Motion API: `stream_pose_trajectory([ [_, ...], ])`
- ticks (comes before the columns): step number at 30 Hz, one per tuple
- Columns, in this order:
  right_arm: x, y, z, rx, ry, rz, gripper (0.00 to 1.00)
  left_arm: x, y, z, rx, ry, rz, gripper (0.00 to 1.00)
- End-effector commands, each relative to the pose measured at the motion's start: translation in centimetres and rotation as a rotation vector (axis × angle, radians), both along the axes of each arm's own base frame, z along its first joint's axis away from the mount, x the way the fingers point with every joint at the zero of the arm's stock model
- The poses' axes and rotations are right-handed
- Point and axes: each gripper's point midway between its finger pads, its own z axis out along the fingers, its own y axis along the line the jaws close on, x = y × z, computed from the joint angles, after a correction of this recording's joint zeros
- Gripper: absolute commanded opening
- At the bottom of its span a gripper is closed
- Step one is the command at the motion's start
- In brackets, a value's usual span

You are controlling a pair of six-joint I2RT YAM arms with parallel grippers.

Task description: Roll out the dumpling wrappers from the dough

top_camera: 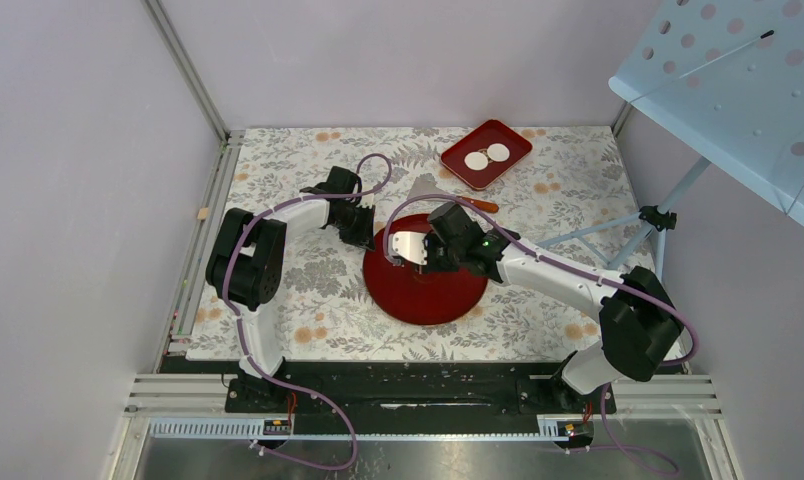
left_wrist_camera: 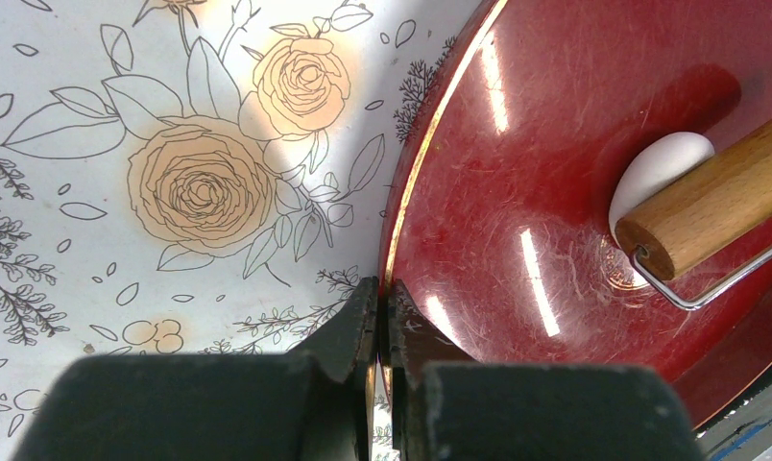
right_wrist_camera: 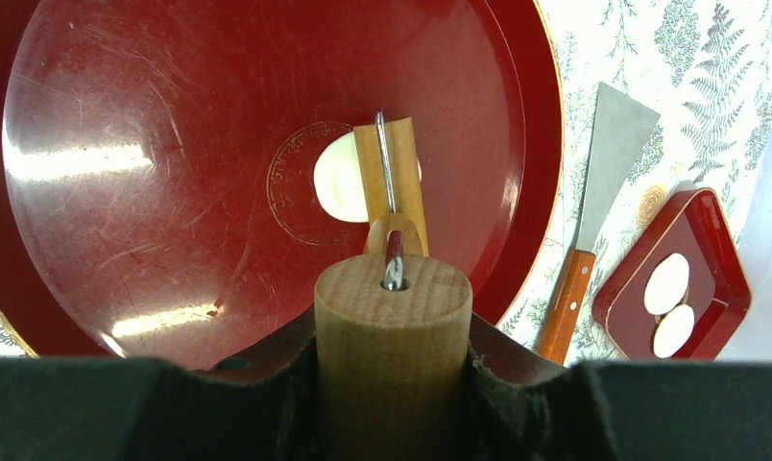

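Note:
The dough [right_wrist_camera: 336,178] is a small white flattened lump at the middle of the round red plate [right_wrist_camera: 171,144]. A small wooden roller [right_wrist_camera: 390,173] lies across the dough's right part. My right gripper [right_wrist_camera: 392,355] is shut on the roller's thick wooden handle [right_wrist_camera: 392,317]. From the left wrist view the dough [left_wrist_camera: 656,168] peeks out behind the roller [left_wrist_camera: 713,197]. My left gripper [left_wrist_camera: 383,298] is shut on the plate's gold-edged rim [left_wrist_camera: 408,192] at its left side. Two dumpling wrappers [top_camera: 476,160] [top_camera: 498,152] lie flat in the red tray [top_camera: 456,165] at the back.
A metal scraper [right_wrist_camera: 613,134] with an orange handle [right_wrist_camera: 563,307] lies on the flowered cloth between the plate and the tray [right_wrist_camera: 728,259]. A pale blue perforated panel on a stand [top_camera: 738,90] stands at the right. Walls close in the left and back.

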Motion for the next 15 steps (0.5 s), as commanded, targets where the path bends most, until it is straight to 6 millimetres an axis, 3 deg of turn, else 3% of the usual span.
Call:
stream_pose_trajectory([
  [1, -9.9, -6.0, -7.2, -0.273, 0.421, 0.031, 0.00, -0.5, 0.2, -0.7, 0.025, 0.028, -0.007, 0.00],
  [15, -11.5, -6.7, -7.5, -0.297, 0.478, 0.053, 0.00, -0.5, 0.2, -0.7, 0.026, 0.028, -0.006, 0.00],
])
